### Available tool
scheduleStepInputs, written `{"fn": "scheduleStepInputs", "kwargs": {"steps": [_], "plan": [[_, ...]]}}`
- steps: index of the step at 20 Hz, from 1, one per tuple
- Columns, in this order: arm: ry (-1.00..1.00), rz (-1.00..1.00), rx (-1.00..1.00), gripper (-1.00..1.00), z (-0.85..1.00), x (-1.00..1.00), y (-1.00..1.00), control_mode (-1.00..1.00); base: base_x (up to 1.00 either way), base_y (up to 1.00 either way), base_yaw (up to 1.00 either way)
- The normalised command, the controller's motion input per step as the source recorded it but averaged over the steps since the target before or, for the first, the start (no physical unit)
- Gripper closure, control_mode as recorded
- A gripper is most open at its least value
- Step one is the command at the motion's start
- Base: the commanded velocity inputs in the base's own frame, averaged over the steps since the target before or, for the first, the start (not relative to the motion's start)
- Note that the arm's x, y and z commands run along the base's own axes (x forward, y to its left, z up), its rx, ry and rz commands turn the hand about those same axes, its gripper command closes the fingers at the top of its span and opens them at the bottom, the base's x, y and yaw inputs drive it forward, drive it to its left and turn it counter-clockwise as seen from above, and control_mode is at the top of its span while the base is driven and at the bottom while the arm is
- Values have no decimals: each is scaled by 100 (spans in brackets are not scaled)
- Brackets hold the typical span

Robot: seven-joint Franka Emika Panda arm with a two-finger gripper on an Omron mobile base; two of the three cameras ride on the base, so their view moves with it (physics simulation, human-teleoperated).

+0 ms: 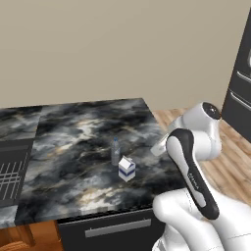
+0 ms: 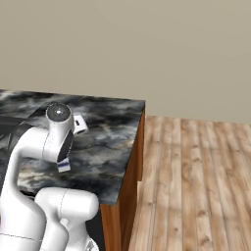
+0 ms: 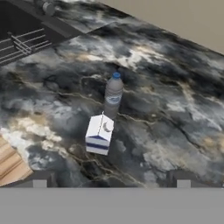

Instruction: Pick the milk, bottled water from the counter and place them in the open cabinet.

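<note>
White milk (image 3: 99, 134) – blue band; clear greyish bottled water (image 3: 113, 94); black-grey marbled counter (image 3: 175, 113).

Marbled desk (image 2: 105, 142) upper left, ends at reddish wood side panel (image 2: 128, 191). White arm (image 2: 41, 147) rising lower left, covering most of milk (image 2: 64, 166); blue band peeking under elbow. Plank floor (image 2: 196, 186) right, beige wall (image 2: 147, 49) behind.
</note>
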Motion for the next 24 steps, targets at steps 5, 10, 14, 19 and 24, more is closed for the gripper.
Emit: {"fn": "scheduleStepInputs", "kwargs": {"steps": [5,10,14,19,24], "plan": [[0,27,1,-100,-30,0,32,-100,0,0,0],[2,21,0,-100,-32,0,36,-100,0,0,0],[3,18,0,-100,-34,5,34,-100,0,0,0],[0,8,0,-100,-31,0,6,-100,0,0,0],[-4,5,0,-100,-34,0,0,-100,0,0,0]]}}
